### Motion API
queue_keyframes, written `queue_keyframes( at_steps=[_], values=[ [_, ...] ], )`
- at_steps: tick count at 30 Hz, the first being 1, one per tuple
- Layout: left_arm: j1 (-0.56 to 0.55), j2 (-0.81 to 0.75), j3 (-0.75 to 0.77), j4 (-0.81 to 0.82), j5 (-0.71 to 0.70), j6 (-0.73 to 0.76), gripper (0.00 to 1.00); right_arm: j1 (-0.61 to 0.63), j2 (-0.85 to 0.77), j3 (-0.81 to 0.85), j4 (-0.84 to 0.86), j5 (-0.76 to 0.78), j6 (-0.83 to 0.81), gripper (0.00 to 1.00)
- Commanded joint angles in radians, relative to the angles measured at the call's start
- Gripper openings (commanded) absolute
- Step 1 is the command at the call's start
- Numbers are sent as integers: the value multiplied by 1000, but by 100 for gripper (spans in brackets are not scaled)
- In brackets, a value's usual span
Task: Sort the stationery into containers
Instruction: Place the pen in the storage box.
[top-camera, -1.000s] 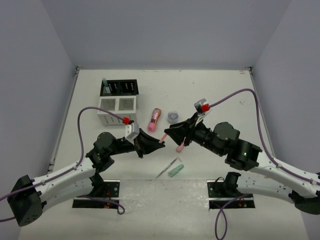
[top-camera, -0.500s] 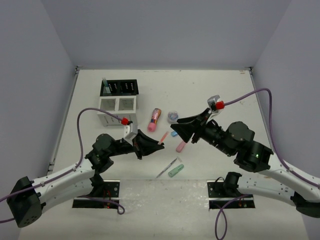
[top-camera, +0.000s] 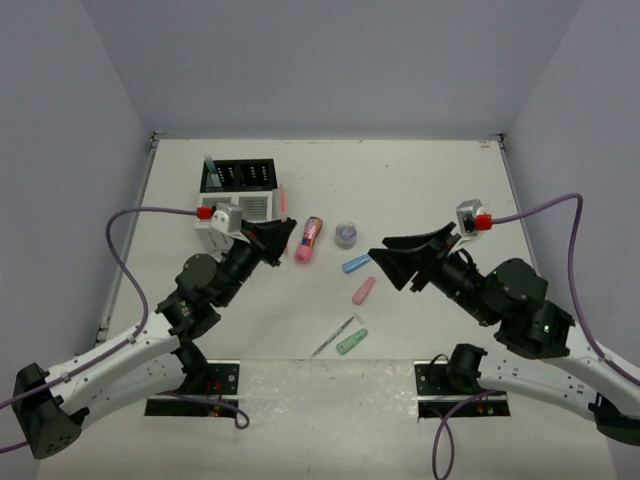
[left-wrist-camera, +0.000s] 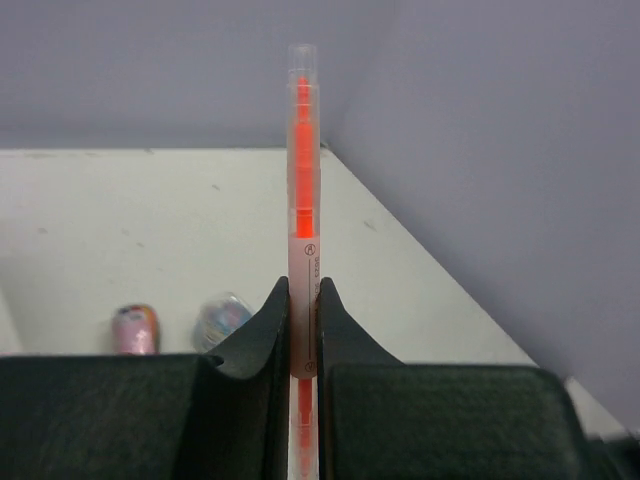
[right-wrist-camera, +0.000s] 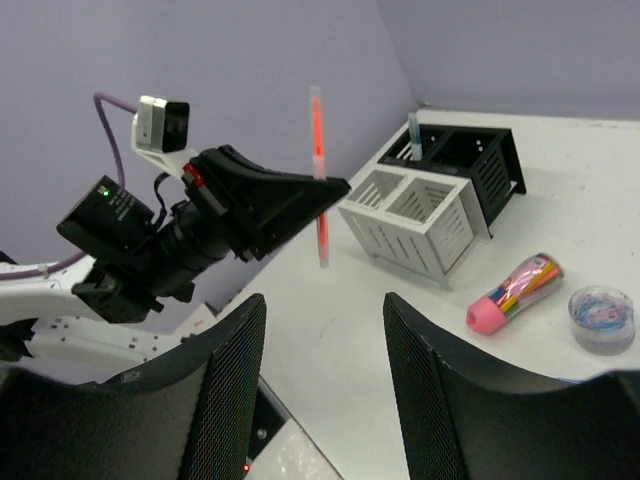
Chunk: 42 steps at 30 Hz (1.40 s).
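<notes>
the organiser (top-camera: 258, 192) sits at the far left of the bench (top-camera: 440, 190). the left jaws hang just beside the near corner of its white box (right-wrist-camera: 415, 225), pinched tight on an orange pen (left-wrist-camera: 303, 180) that stands upright between them.

i'd guess the pen belongs in the black rack (top-camera: 250, 174) behind, where a blue pen (top-camera: 210, 168) already stands. so lift it over the white box, keep it plumb, and settle its lower tip above one slot before letting go.

the right jaws hang about half open, holding nothing, back over the middle and out of the way.

pale lilac walls (top-camera: 320, 60) close in three sides. the bench is white, with a pink tube (top-camera: 310, 238), a small clear tub, a grey pen (top-camera: 333, 337), and pink (top-camera: 363, 291), blue (top-camera: 355, 264) and green (top-camera: 351, 342) capsules lying loose.
</notes>
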Motion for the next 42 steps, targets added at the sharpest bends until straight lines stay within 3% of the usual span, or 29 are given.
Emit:
queue_keyframes(
  at_steps=[1, 4, 6, 8, 10, 13, 14, 19, 27, 30, 34, 42],
  values=[
    [16, 103, 239, -25, -589, 148, 0, -1, -38, -28, -27, 67, 3, 53],
    [135, 287, 378, 42, -732, 246, 0, -1, -66, -63, -34, 45, 16, 53],
    [306, 428, 505, -52, -637, 126, 0, 0, -85, -96, -23, 29, 22, 53],
    [436, 546, 562, -35, -569, 103, 0, 0, -118, -118, -13, 15, 22, 53],
    [481, 612, 531, 144, -539, 178, 0, 0, -145, -137, -9, 3, 21, 53],
    [520, 750, 475, 635, -439, 473, 0, -1, -197, -173, -24, 3, -7, 53],
    [532, 804, 486, 690, -422, 517, 0, 0, -216, -179, -27, 11, -17, 53],
    [584, 988, 539, 732, -351, 552, 0, -1, -280, -198, -40, 18, -51, 54],
    [705, 1000, 473, 639, -164, 153, 0, 0, -307, -206, -45, 23, -66, 54],
    [737, 986, 461, 624, -69, 91, 0, 0, -321, -212, -45, 22, -61, 54],
    [781, 999, 495, 522, 67, 70, 0, -1, -343, -224, -44, 26, -59, 54],
    [786, 1015, 414, 558, 56, 137, 0, 0, -390, -246, -43, 25, -58, 54]
  ],
)
